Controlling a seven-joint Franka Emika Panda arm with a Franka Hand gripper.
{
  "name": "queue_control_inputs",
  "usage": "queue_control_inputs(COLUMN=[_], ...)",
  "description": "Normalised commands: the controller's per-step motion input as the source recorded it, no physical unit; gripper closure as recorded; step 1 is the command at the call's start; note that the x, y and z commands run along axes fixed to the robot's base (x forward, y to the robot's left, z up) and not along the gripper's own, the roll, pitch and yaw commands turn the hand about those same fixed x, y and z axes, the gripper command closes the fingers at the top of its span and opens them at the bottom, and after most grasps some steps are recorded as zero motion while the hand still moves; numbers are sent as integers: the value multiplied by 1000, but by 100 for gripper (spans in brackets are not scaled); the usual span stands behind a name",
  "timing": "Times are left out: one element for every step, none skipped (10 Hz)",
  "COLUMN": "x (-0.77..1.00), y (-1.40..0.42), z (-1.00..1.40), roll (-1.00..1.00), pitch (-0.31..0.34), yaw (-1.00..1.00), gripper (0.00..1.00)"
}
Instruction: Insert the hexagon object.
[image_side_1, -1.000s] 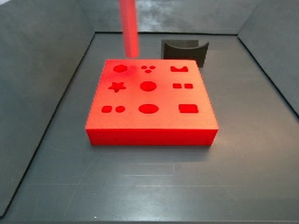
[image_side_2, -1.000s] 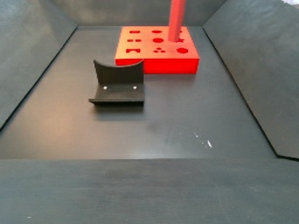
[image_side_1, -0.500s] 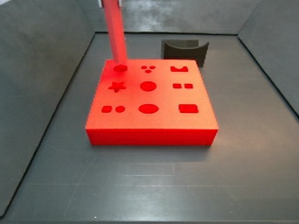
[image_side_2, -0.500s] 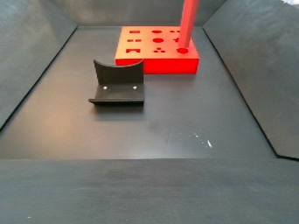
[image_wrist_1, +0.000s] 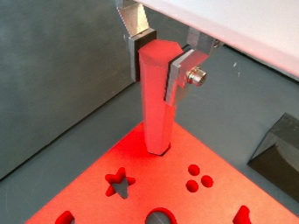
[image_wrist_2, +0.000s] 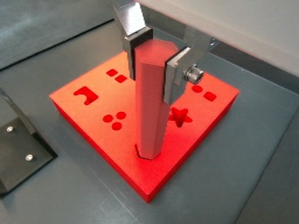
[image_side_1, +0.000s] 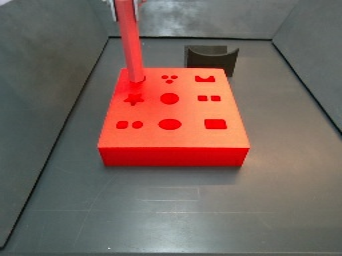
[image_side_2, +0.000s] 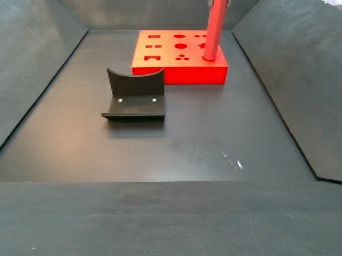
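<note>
The hexagon object, a long bright-red bar (image_wrist_1: 158, 101), stands upright in my gripper (image_wrist_1: 160, 54), which is shut on its upper end; the silver fingers (image_wrist_1: 187, 72) press its two sides. It also shows in the second wrist view (image_wrist_2: 152, 109), gripper (image_wrist_2: 158, 57). Its lower end meets the corner hole of the big red block (image_side_1: 181, 125), as both side views show for the bar (image_side_1: 128, 40) (image_side_2: 214, 28). I cannot tell how deep it sits. The gripper body is above the edge of both side views.
The red block (image_side_2: 181, 68) has several other shaped holes, among them a star (image_wrist_2: 179, 115) beside the bar. The dark fixture (image_side_2: 134, 97) stands on the grey floor apart from the block, and shows too in a side view (image_side_1: 210, 58) and a wrist view (image_wrist_2: 24, 150). Grey walls ring the floor.
The bar has shifted sideways over the block to the corner hole and come lower, its end now at the block's top. The block and the fixture have not moved.
</note>
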Motion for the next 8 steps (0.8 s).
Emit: queue_control_inputs(x=[26,271,206,211,271,234,80,17], y=[0,20,6,0,0,23,14,23], z=[-177,-206,-243,-457,-531,-546,-551,-694], roll=[21,16,21,46,97,140,123,124], pitch=[0,0,0,-19,-24,-13,-34,-79], yaw=[100,151,134,117,80,29,0,0], gripper=[100,100,100,100,100,100,100,100])
